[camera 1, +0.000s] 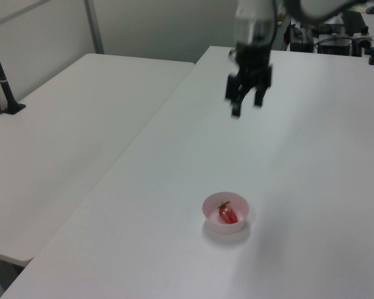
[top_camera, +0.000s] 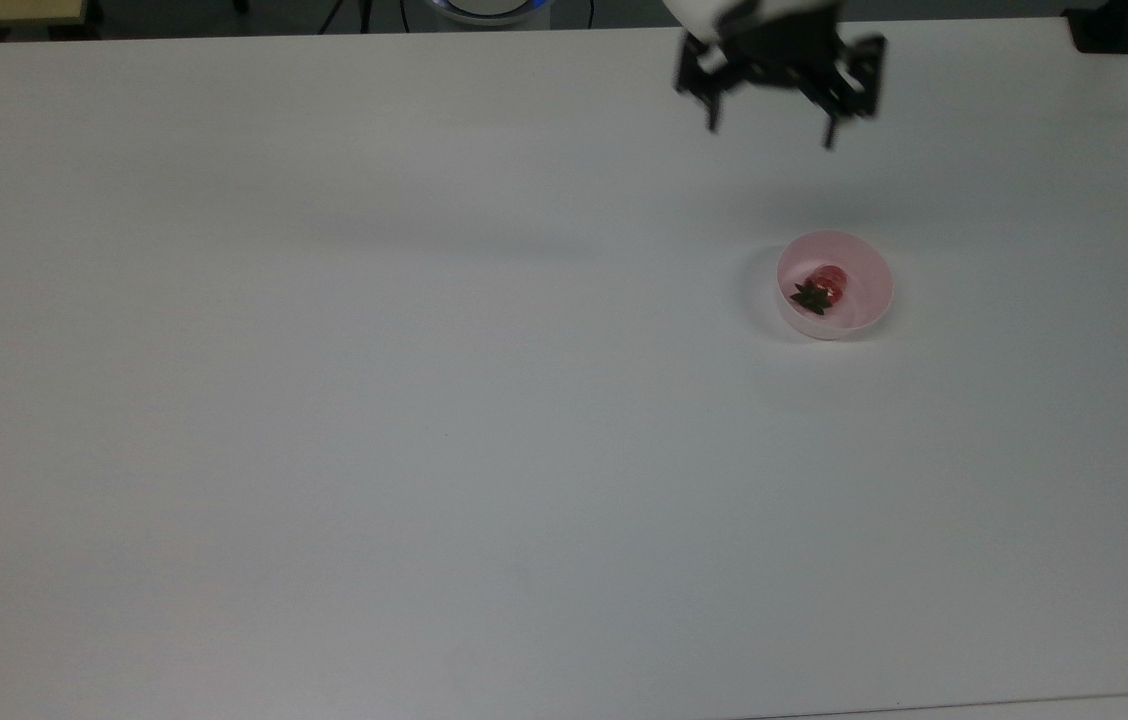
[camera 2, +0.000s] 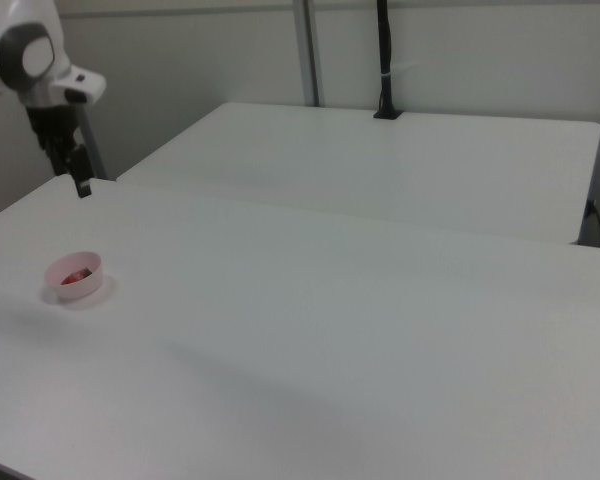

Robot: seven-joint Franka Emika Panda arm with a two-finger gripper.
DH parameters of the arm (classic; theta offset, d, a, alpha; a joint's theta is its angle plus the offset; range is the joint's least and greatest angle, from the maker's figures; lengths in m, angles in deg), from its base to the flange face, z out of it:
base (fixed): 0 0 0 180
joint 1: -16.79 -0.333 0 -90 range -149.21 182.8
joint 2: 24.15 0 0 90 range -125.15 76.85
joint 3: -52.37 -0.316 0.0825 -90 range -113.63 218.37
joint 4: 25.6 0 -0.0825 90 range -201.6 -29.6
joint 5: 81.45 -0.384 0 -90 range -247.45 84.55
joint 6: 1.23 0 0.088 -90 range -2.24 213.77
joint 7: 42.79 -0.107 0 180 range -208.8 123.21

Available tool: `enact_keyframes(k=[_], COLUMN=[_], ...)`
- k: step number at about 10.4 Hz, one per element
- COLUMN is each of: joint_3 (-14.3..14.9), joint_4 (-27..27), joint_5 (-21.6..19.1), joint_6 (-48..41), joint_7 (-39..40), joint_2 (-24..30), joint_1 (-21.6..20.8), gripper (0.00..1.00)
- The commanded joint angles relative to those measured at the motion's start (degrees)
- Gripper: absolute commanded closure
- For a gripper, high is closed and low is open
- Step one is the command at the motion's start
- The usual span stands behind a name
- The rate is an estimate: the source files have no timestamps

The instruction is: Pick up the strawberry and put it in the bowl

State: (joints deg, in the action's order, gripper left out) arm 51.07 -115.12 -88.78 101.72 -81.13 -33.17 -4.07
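Observation:
The strawberry (top_camera: 821, 288), red with a dark green leaf cap, lies inside the pale pink bowl (top_camera: 870, 300) toward the top view's right. In the left view the strawberry (camera 1: 227, 215) rests in the bowl (camera 1: 207, 207) near the front of the table. The right view has the bowl (camera 2: 80, 291) at its left with the strawberry (camera 2: 76, 276) red inside. My gripper (top_camera: 770, 128) hangs open and empty, high above the table and well away from the bowl, toward the top view's top edge. The gripper (camera 1: 247, 107) also shows in the left view's upper middle.
The white table (top_camera: 424, 400) stretches wide and bare around the bowl. A second white table (camera 1: 81, 124) stands beside it, with a black post (camera 1: 3, 81) on it. A black box (top_camera: 1104, 30) sits at the top view's top right corner.

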Motion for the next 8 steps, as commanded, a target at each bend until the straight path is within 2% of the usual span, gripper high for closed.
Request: enact_keyframes(k=[1, 2, 5, 6, 8], joint_3=[1.6, 4.1, 13.2, 14.4, 14.0], joint_4=[-3.5, -4.3, -4.4, -4.3, -3.8], joint_5=[7.3, 8.9, 9.0, 9.2, 9.3], joint_6=[-7.3, -8.6, -11.1, -11.5, -11.3], joint_7=[2.4, 4.6, 16.0, 21.9, 34.1], joint_2=[8.6, 10.8, 14.1, 14.9, 15.0], joint_1=[5.2, 5.2, 5.4, 6.3, 11.8], gripper=[0.0, 0.0, 0.0, 0.0, 0.0])
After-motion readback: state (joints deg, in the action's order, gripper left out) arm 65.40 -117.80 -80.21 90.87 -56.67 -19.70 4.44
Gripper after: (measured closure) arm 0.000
